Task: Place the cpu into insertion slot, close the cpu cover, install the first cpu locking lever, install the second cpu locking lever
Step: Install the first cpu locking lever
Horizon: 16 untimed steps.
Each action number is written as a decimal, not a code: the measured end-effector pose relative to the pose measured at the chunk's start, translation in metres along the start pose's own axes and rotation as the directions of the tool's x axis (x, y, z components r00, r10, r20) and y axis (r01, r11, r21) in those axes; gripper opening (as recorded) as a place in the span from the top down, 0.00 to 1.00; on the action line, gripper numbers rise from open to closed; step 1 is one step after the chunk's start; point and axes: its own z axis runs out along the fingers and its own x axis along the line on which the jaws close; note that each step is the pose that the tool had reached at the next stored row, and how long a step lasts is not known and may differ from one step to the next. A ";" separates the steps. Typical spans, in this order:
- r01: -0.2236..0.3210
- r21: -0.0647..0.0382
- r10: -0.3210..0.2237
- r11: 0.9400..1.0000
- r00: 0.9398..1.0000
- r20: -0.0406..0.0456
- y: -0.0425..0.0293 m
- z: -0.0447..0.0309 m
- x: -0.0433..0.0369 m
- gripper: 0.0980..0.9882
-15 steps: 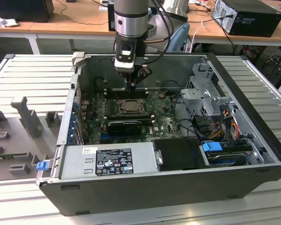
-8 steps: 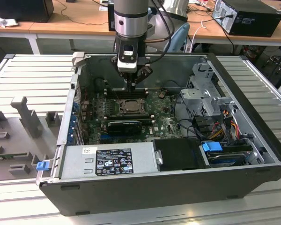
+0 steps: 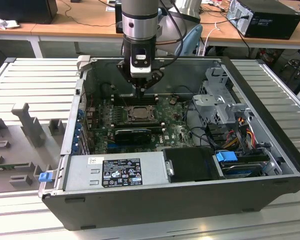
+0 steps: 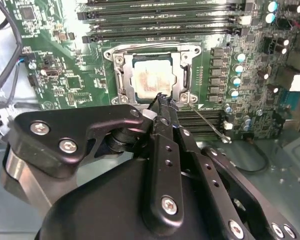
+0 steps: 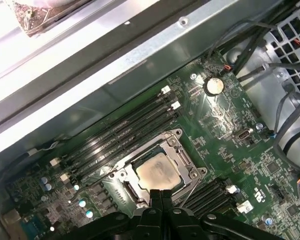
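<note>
The cpu [image 4: 150, 80] lies flat in the insertion slot [image 4: 112, 52] of the green motherboard, its pale metal top showing. The cpu cover [image 4: 124, 81] lies down around it as a metal frame. A thin wire locking lever [image 4: 206, 121] sticks out loose from one corner of the socket. My gripper [image 4: 162, 100] is shut with nothing in it, its tips just above the socket's edge near that lever's base. In the first wrist view the closed fingertips [image 5: 161, 196] hang at the rim beside the cpu [image 5: 157, 172] and the lever [image 5: 192, 187]. In the exterior view the gripper [image 3: 140, 92] points down over the socket [image 3: 138, 114].
Long black memory slots [image 5: 125, 135] run along both sides of the socket. A black card [image 3: 134, 134] stands just in front of it. The power supply [image 3: 115, 172], drive cage [image 3: 217, 107], cables [image 3: 240, 132] and case walls [image 3: 190, 70] hem in the board.
</note>
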 end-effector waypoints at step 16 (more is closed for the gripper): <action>0.336 -0.010 -0.336 0.942 0.942 -0.016 0.0000 0.0000 0.0000 0.99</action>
